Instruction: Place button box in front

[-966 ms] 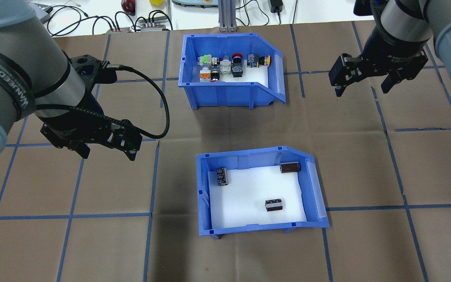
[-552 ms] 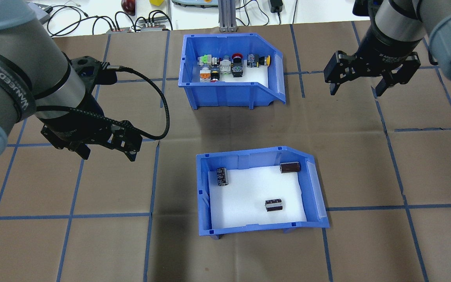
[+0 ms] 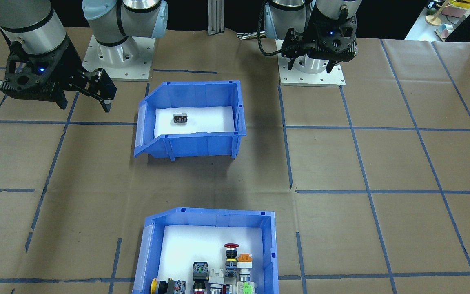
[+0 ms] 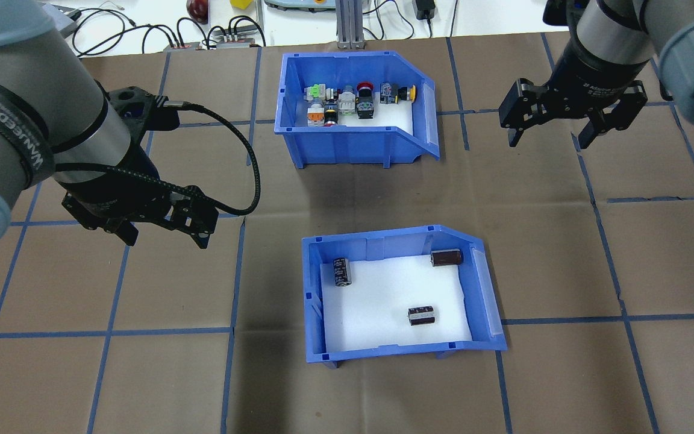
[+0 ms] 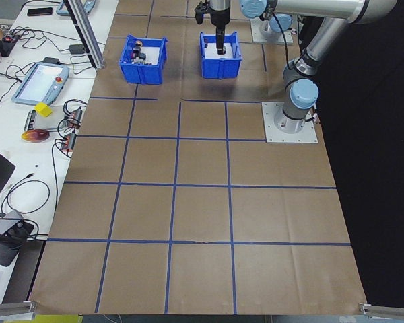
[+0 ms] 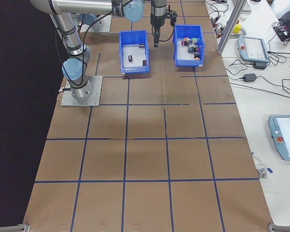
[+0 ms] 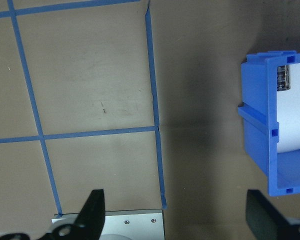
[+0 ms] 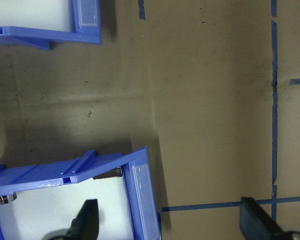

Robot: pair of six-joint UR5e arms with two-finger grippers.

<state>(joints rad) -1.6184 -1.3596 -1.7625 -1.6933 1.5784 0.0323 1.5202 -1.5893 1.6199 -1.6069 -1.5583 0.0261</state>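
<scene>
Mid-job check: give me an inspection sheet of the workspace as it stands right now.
Surface: brown paper table cover with blue tape grid.
Job's things: button box at the far side, upright, untouched.
Clutter: second blue bin nearer the robot, holding three dark cylinders.
Grippers: left gripper open, empty, left of the bins; right gripper open, empty, right of the button box.
Cables: black cable looping off the left wrist; loose leads beyond the far edge.
Surroundings: pendants on side bench.
</scene>
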